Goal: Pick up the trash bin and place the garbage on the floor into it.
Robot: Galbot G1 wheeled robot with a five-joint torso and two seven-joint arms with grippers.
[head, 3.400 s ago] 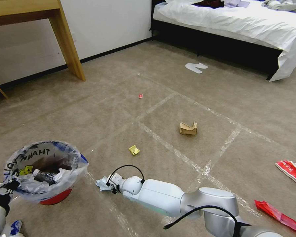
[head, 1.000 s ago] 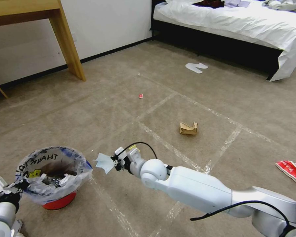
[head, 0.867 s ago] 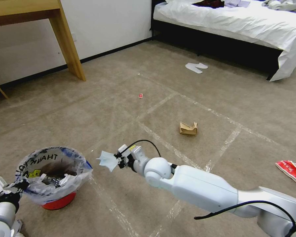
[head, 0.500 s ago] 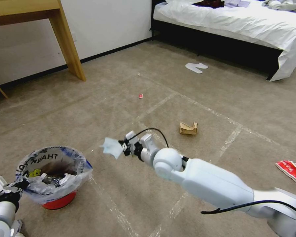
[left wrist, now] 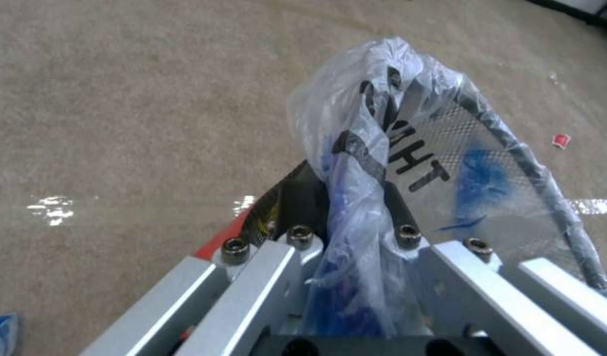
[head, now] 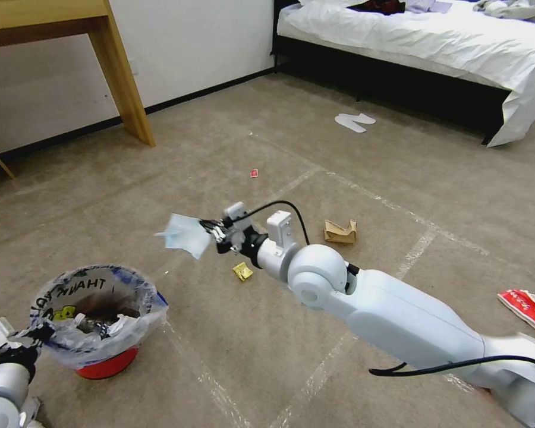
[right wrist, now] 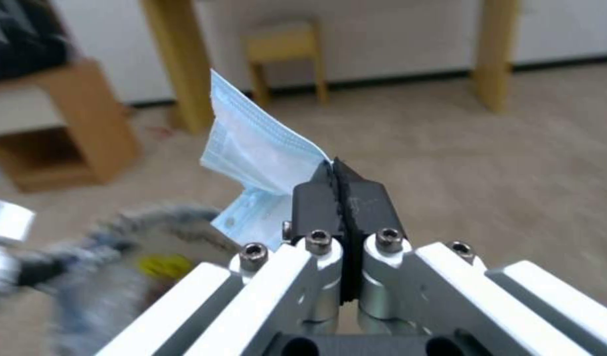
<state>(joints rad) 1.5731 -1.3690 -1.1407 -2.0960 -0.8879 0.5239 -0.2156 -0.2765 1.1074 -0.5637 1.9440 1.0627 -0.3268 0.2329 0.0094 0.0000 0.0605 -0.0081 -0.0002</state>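
Note:
The trash bin [head: 95,321], a red bucket lined with a printed clear bag, sits low at my left, holding some litter. My left gripper [head: 9,351] is shut on its rim and bag; the left wrist view shows the fingers [left wrist: 297,198] pinching the bunched bag [left wrist: 415,143]. My right gripper [head: 213,229] hangs in the air beyond and to the right of the bin, shut on a pale blue sheet of garbage [head: 181,235]. In the right wrist view the sheet [right wrist: 251,148] sticks out past the closed gripper [right wrist: 334,170]. The bin shows blurred below.
On the carpet lie a yellow scrap [head: 242,271], a brown paper bag [head: 340,232], a tiny red wrapper [head: 254,173] and a red wrapper [head: 526,309]. White slippers [head: 355,122] lie near the bed [head: 428,41]. A wooden table leg [head: 125,83] stands far left.
My right gripper took the blue sheet off the floor beside the bin and raised it up and away from me. The bin has shifted slightly right and lower.

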